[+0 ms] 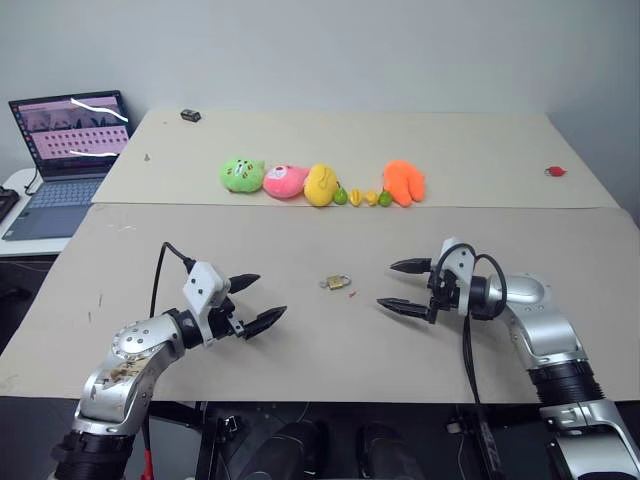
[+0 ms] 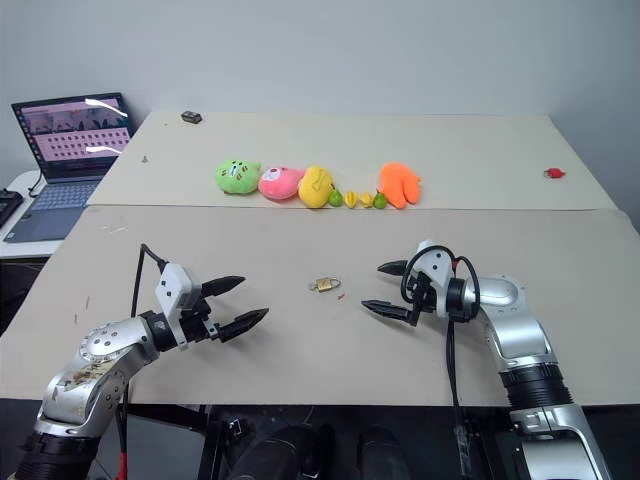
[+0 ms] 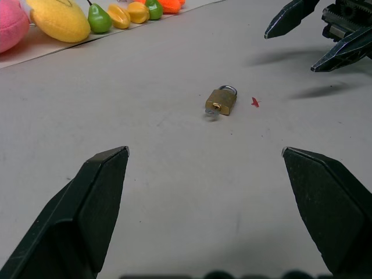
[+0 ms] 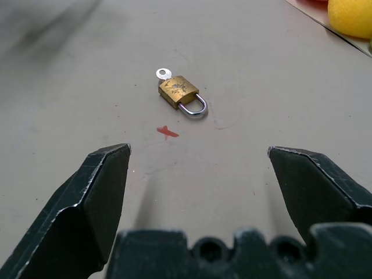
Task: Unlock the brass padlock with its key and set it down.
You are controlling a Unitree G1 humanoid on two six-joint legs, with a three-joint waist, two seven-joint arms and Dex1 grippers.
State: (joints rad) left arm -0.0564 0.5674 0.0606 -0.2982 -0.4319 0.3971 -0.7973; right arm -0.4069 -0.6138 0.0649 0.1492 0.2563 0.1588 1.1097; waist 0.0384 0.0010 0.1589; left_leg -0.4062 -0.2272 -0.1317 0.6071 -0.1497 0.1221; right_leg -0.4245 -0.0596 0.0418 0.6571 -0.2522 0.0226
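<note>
The brass padlock (image 1: 336,282) lies flat on the grey table (image 1: 300,350) between my two arms, its silvery shackle (image 4: 195,109) looking closed. A small silver key (image 4: 164,74) sticks out of the end opposite the shackle. A tiny red mark (image 4: 167,132) sits on the table just beside the padlock. My left gripper (image 1: 252,302) hovers open to the padlock's left, empty. My right gripper (image 1: 408,286) hovers open to its right, also empty. Both point inward at the padlock (image 3: 221,100), apart from it.
A row of plush toys (image 1: 320,183) and small plastic fruits (image 1: 362,196) lies across the far table. A laptop (image 1: 66,160) stands open at the far left. A small dark object (image 1: 190,116) and a red item (image 1: 555,171) rest near the back edge.
</note>
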